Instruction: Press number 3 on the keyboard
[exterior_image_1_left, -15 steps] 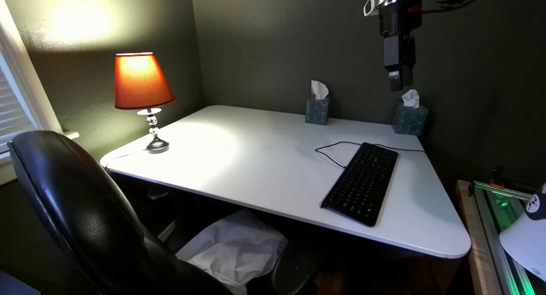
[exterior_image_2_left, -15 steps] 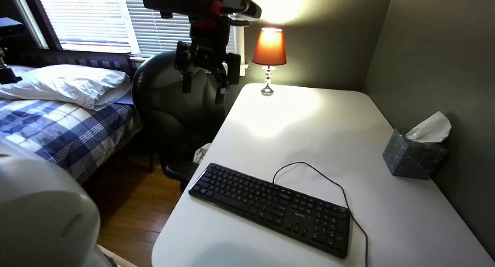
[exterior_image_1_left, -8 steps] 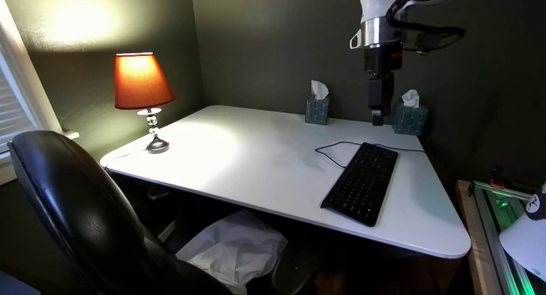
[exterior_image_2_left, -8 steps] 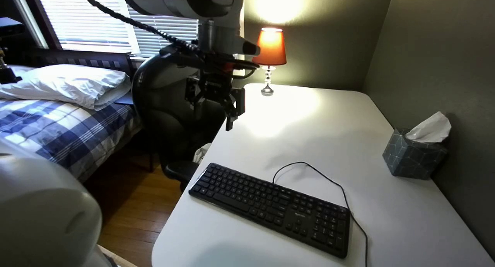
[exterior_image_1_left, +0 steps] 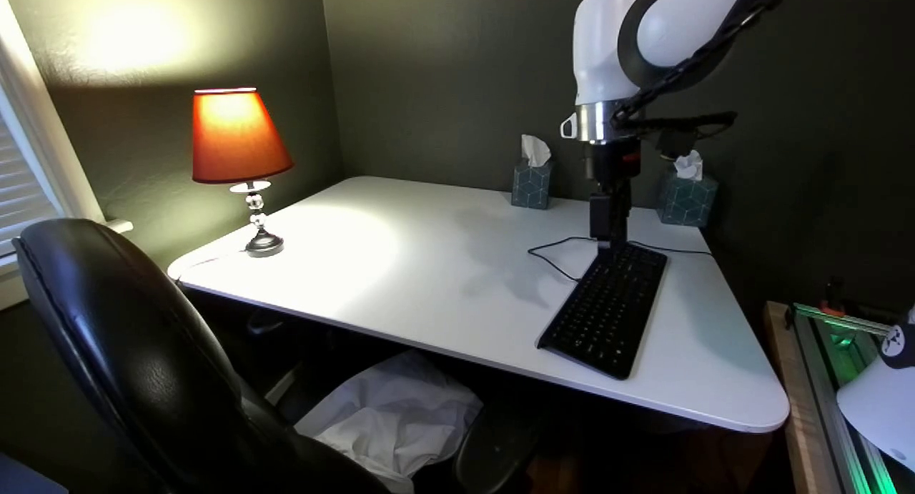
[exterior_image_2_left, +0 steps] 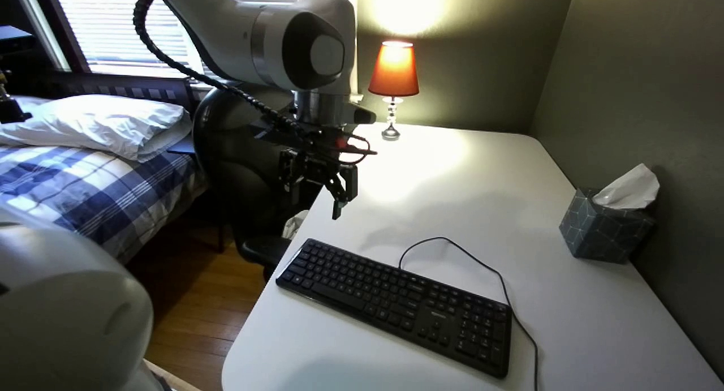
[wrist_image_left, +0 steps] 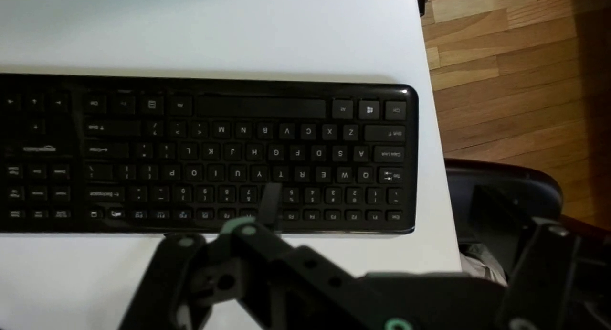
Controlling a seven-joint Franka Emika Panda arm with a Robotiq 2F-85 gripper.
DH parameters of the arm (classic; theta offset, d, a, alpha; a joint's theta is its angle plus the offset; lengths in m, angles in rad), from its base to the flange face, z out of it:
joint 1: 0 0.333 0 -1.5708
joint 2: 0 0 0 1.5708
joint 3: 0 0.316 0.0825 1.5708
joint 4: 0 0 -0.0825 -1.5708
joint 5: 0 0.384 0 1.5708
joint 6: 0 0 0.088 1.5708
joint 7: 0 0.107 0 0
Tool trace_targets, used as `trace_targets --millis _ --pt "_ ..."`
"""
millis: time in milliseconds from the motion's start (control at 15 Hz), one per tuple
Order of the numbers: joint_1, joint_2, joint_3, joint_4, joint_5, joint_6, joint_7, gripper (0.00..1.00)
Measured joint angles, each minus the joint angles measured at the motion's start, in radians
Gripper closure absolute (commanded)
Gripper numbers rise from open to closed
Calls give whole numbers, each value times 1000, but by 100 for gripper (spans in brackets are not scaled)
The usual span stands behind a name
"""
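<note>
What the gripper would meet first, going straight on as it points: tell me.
Most likely the black keyboard: the gripper points down, and in the wrist view one finger overlaps it between the 5 key and the 7 key. Depth is unclear.

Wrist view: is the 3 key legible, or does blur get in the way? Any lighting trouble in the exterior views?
Wrist view: the 3 key reads inverted but legible on the dark keyboard; the hand looks soft. Both exterior views: desk washed out near the lamp; faint shadows beside the keyboard.
</note>
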Motion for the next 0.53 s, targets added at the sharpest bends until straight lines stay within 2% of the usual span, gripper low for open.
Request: trace_targets --millis 200,267,333,467,533 --pt "1 77 4 8 0 51 0 0" --pt "1 98 4 12 0 61 0 4" --pt "1 117 4 16 0 67 0 26" --pt "1 149 5 26 0 70 0 31" --pt "1 163 6 31 0 70 0 38"
